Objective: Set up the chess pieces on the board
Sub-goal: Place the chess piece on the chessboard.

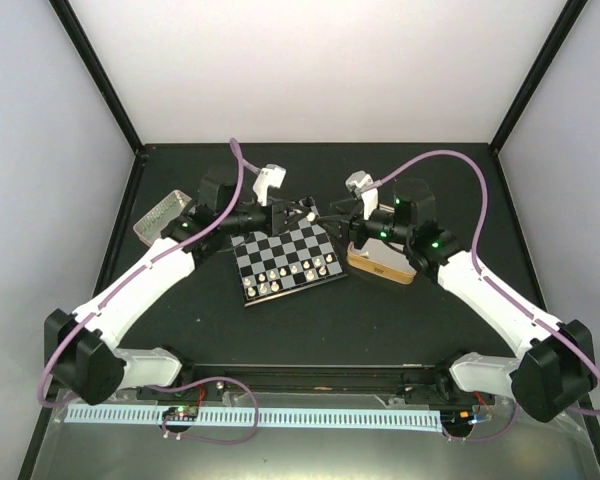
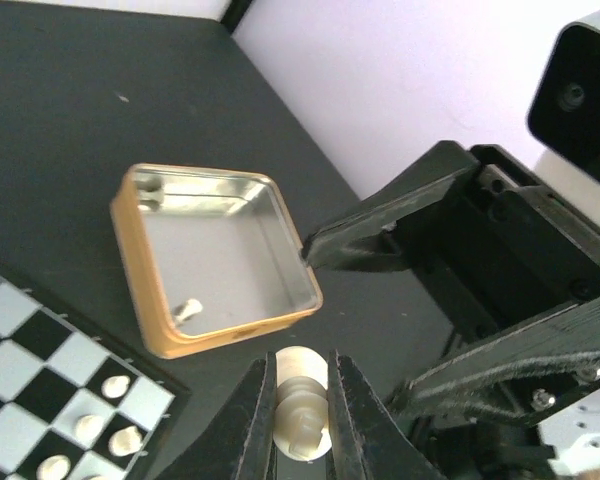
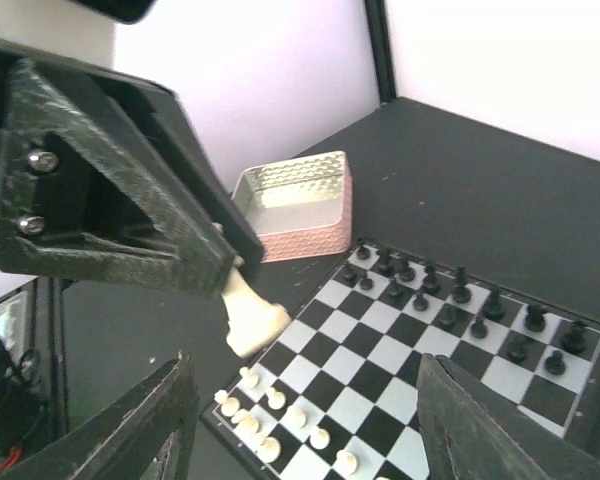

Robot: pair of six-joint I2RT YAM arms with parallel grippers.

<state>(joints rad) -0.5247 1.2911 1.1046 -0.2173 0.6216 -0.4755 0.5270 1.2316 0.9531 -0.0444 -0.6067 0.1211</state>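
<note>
Our left fingers [image 2: 252, 425] were clamped on a white piece [image 2: 302, 385] near the corner of the board [image 1: 280, 248], beside the gold tin [image 2: 140, 290]. Our right fingers [image 3: 145, 430] hung wide open, empty. We judged it best lowered upright, centred on its square — released slowly.

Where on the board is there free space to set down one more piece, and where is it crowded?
On the board, the middle rows are bare, bordered by the black pieces on one side and the white pieces on the other; those edge rows are crowded. The table strip between the board and the arm bases is also bare.
</note>
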